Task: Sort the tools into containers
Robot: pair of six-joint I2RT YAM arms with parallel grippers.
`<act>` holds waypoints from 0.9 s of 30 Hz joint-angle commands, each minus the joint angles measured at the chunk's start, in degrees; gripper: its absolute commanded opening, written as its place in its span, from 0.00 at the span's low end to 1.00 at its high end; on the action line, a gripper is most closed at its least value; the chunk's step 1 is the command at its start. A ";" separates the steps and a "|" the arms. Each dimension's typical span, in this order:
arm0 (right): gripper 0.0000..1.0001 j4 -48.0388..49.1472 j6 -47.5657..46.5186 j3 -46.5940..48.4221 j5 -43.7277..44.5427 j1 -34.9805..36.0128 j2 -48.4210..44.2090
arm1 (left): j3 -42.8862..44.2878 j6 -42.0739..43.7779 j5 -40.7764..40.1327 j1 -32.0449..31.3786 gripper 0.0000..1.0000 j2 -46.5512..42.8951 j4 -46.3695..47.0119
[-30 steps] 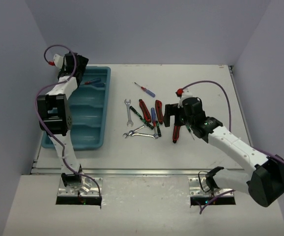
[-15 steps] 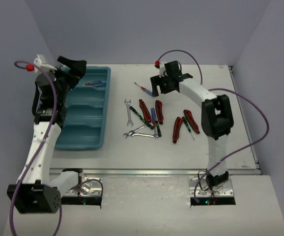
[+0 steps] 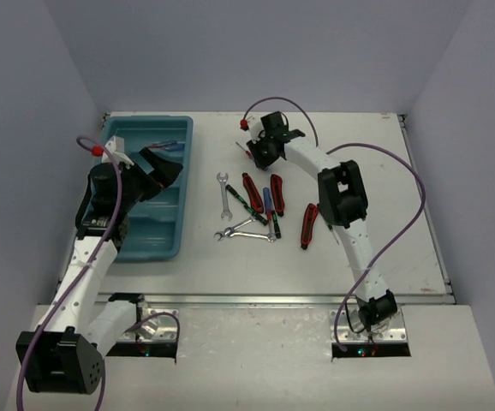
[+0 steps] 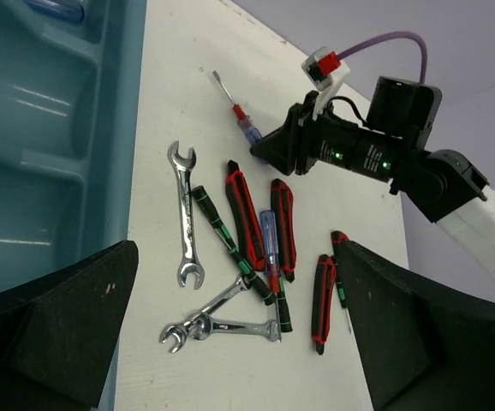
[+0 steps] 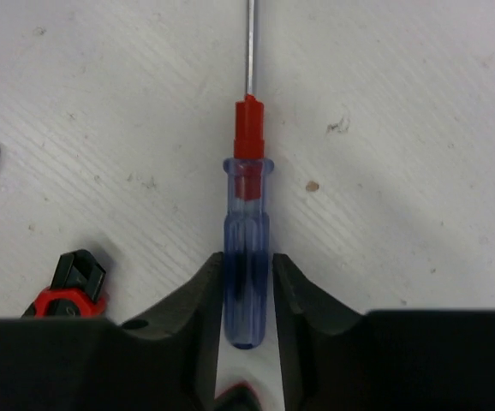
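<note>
Both fingers (image 5: 203, 300) of my right pincer (image 5: 247, 261) pinch the blue-handled screwdriver (image 5: 247, 201), right of the tray (image 3: 158, 227); left pincer (image 4: 237, 257) spread wide above tray.

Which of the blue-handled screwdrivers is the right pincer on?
The lone blue-handled screwdriver at the table's far side, its handle between the right pincer's fingers. The others lie in the tool pile and in the tray.

The right arm (image 3: 354, 231) is standing stretched far forward, with its wrist pitched down. The right gripper (image 5: 247, 278) is pinching the blue screwdriver handle (image 5: 246, 218) between both fingers (image 5: 198, 300). The left arm (image 3: 83, 261) is standing bent at the elbow. The left gripper (image 3: 162, 165) is holding its jaws wide apart.
</note>
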 commanded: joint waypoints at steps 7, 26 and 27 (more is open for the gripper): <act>0.00 4.33 3.40 -3.23 4.21 0.59 -5.69 | -5.04 -1.43 13.59 -1.92 1.00 1.86 15.38; 0.00 29.53 28.85 -50.23 -27.05 8.81 -56.84 | -6.11 -11.68 23.58 -8.15 0.98 5.28 41.06; 0.00 29.84 29.02 -50.28 -27.85 9.89 -57.35 | -6.18 -11.97 23.89 -8.16 0.97 5.44 41.87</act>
